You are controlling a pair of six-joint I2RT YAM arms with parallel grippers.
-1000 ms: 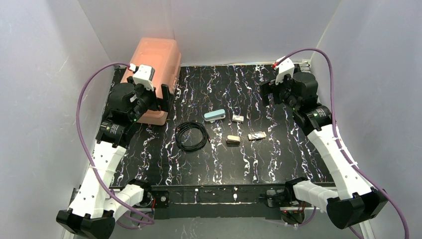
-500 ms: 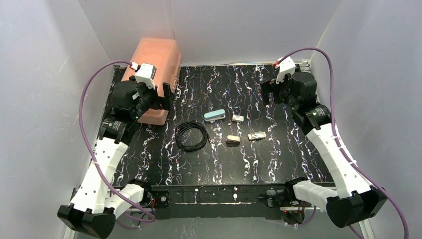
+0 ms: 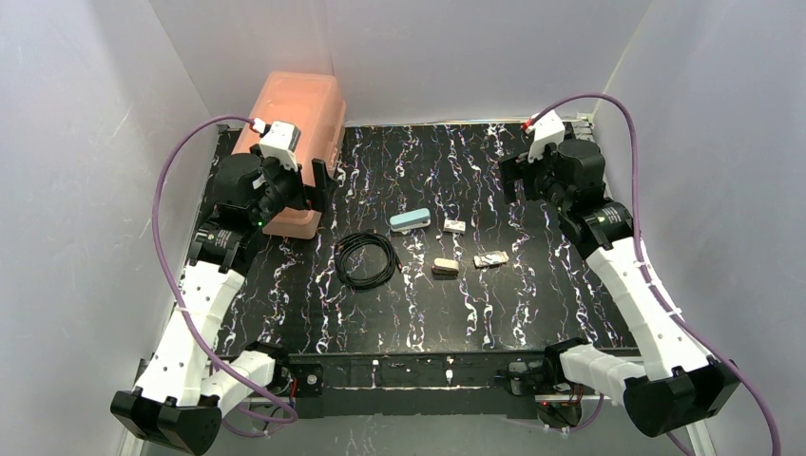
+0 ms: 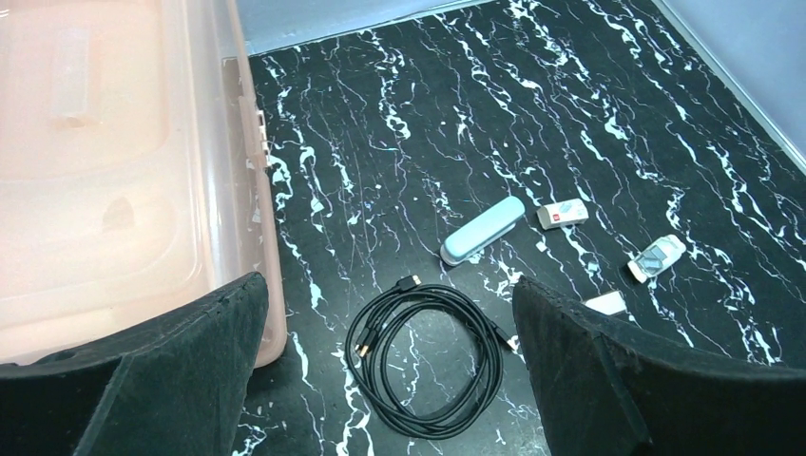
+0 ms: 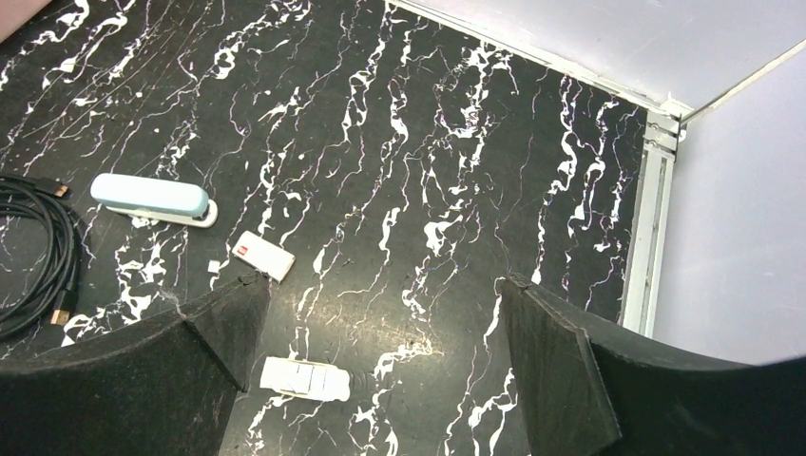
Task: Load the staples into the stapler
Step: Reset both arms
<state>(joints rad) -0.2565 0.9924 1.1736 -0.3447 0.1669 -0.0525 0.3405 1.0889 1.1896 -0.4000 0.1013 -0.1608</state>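
As stapler [image 3: 410, 220] and staples [image 3: 491, 258] lie apart, unloaded, left gripper [image 3: 319, 186] and right gripper [image 3: 510, 179] hover wide open, empty, seemingly ready to reach

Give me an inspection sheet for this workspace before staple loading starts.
Surface: black table with white veining.
Job's things: light-blue stapler lying mid-table; staples, a small white box, just to its right, apart from it.
Clutter: white clear-cased item nearer and to the right of the staples; tan sleeve left of that item; pink bin at the far left corner.
Tools: left tool open, empty, beside the bin; right tool open, empty, over the far right.
Cables: coiled black cable lying left of the stapler; purple cables loop from each arm.
Surroundings: white walls on three sides.
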